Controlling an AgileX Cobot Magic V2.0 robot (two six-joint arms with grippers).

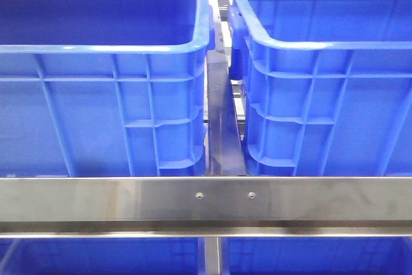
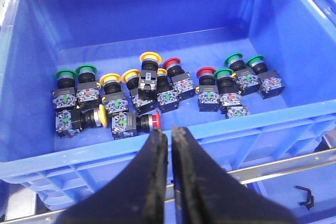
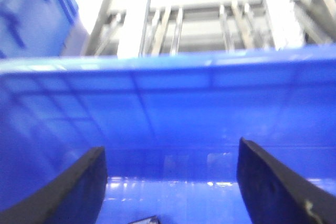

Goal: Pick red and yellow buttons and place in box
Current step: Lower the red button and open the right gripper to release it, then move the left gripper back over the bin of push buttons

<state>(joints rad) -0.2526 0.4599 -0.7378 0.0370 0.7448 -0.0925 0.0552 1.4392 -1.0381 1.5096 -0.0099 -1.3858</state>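
Two blue crates (image 1: pixel 103 62) are being shown; red and yellow buttons (image 2: pixel 152 85) are being held in one, under the nearly closed left tool (image 2: pixel 169 135); the right tool (image 3: pixel 170 182) is being held apart.

Green-capped buttons (image 2: pixel 233 59) sit among the others; a steel rail (image 1: pixel 206 199) crosses; perhaps a black clip (image 2: pixel 304 195).

Steel rail (image 1: pixel 206 199) across the front
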